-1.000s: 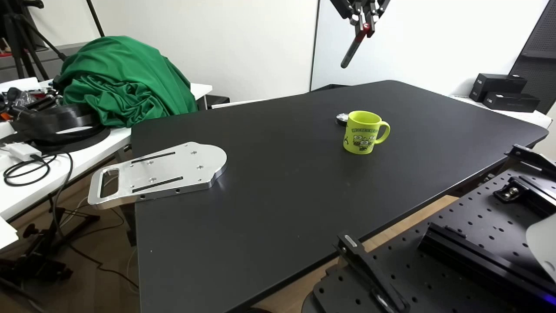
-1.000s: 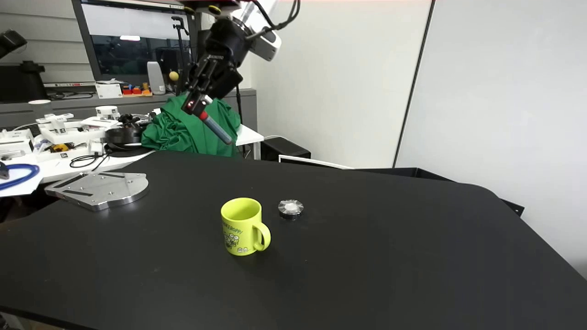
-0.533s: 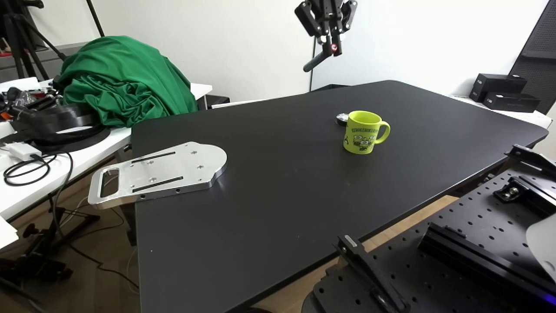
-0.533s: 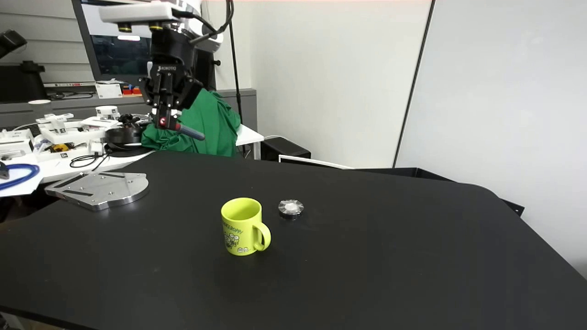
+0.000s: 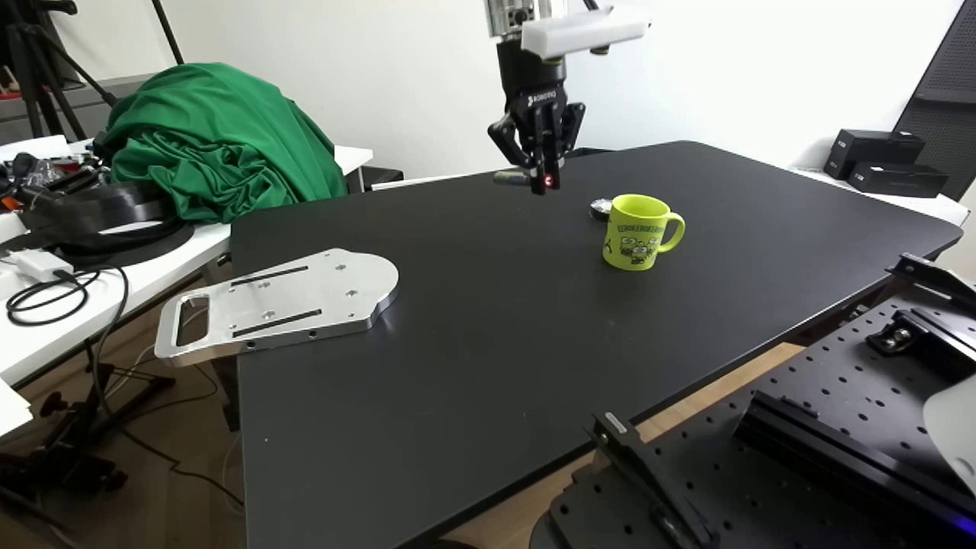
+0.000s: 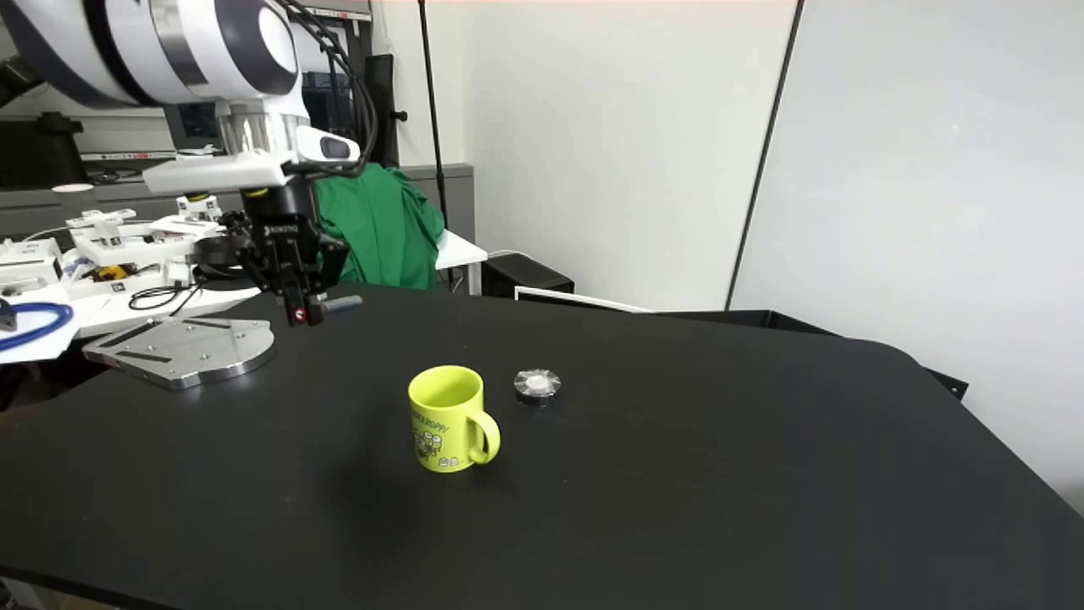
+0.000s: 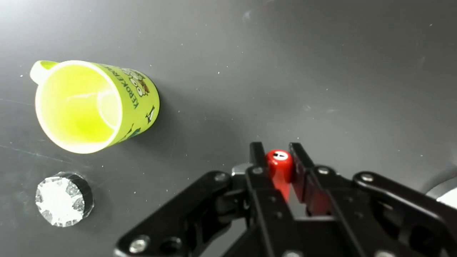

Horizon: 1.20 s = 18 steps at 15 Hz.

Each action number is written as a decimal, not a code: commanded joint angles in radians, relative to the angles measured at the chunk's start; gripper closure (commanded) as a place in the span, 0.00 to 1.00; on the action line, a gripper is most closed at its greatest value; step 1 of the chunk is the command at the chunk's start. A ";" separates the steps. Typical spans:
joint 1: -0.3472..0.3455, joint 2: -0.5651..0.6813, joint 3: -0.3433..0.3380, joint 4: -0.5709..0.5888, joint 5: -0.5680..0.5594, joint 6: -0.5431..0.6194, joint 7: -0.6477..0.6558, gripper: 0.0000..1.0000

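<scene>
Red-ended marker (image 7: pixel 280 167) clamped between jaws

The white arm (image 6: pixel 207 42) has dark bands (image 6: pixel 254 47), black cables (image 6: pixel 367 102) and a black, ROBOTIQ-lettered, silver-screwed gripper (image 7: pixel 276 151)

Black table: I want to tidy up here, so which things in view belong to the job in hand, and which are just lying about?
In the job:
gripper
red-ended stick, clamped in its jaws

Seemingly just lying about, none touched:
lime-green mug, standing upright
small black disc
silver metal plate
green cloth, off to one side
</scene>
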 commanded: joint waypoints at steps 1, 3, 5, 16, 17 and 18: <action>0.023 0.113 -0.032 0.032 -0.039 0.067 0.097 0.95; 0.031 0.181 -0.048 0.065 -0.026 0.062 0.108 0.95; 0.049 0.236 -0.066 0.095 -0.025 0.059 0.127 0.95; 0.089 0.263 -0.090 0.161 0.010 0.016 0.106 0.27; 0.085 0.239 -0.085 0.157 0.019 0.002 0.099 0.20; 0.083 0.211 -0.081 0.149 0.023 -0.007 0.095 0.14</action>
